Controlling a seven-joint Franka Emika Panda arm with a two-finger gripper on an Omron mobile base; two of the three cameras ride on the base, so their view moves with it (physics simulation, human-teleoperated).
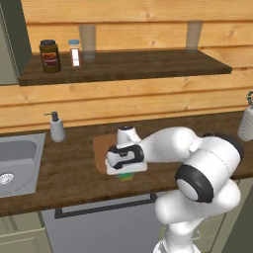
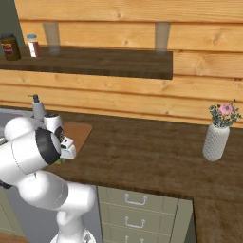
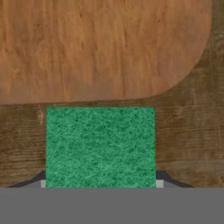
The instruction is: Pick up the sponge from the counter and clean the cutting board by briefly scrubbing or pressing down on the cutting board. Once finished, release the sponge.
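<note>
Grasping the sponge (image 3: 100,146), the tool (image 3: 100,186) hangs beside the cutting board (image 3: 96,48); shelf jars (image 1: 49,56) appear from the base.

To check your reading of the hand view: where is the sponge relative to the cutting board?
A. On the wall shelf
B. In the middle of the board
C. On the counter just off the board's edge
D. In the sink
C: the green sponge lies on the dark counter, just clear of the board.
</note>
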